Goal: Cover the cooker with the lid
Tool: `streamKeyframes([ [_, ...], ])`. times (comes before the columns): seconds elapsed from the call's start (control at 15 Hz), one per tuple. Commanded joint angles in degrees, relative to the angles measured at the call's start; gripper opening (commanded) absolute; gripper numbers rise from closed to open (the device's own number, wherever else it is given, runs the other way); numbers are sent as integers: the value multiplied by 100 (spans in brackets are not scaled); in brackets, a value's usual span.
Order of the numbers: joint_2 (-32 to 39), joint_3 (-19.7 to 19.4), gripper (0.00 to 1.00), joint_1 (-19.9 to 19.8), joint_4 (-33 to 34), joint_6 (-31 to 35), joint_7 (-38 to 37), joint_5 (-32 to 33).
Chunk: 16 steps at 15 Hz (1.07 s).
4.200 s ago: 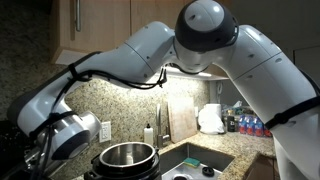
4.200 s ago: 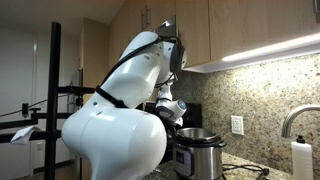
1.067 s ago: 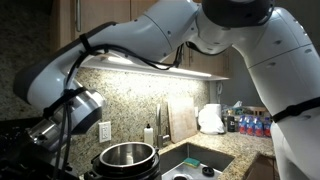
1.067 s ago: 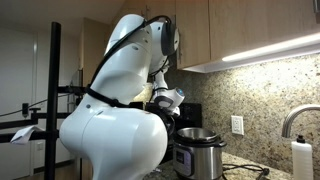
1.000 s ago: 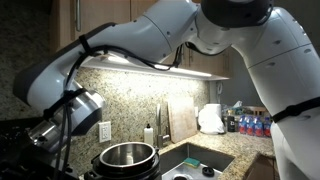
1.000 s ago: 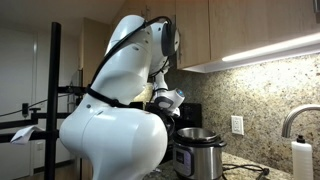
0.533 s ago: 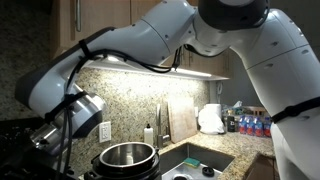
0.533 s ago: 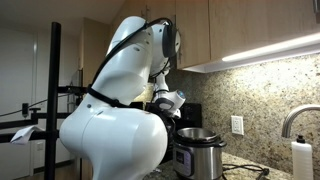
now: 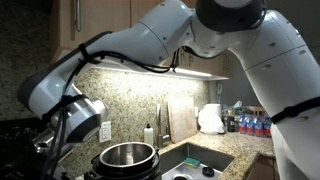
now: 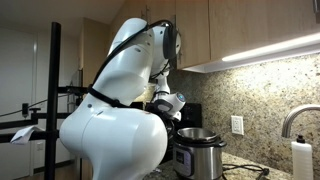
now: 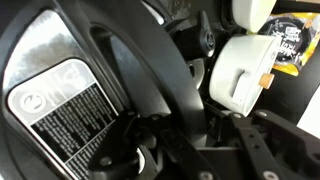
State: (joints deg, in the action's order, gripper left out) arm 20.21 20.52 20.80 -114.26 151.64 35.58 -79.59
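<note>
One open cooker (image 9: 125, 157) beside sink (image 9: 203, 158), jaws clamped on lid (image 11: 60, 100), faucet (image 9: 160, 118) behind

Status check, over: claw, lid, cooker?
Claw shut on lid handle, off beside the cooker. Cooker open, steel pot showing, not yet covered. Nothing seen over its mouth.

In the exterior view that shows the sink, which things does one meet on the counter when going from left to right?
cooker → pale board leaning on the wall → white bundle → blue-labelled bottles
</note>
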Motion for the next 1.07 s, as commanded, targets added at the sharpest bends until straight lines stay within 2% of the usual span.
streamKeyframes([
  [0.0, -372, 129, 1, 4, 8, 288, 42, -1119],
  [0.2, -453, 204, 1, 7, 6, 635, -59, -1733],
  [0.4, -493, 211, 1, -19, -42, 681, -81, -2206],
  [0.6, -492, 212, 1, -5, -59, 600, 204, -2644],
  [0.67, -181, 145, 1, 32, 51, 634, 20, -2254],
  [1.0, 6, 124, 3, 36, 30, 634, 26, -2235],
])
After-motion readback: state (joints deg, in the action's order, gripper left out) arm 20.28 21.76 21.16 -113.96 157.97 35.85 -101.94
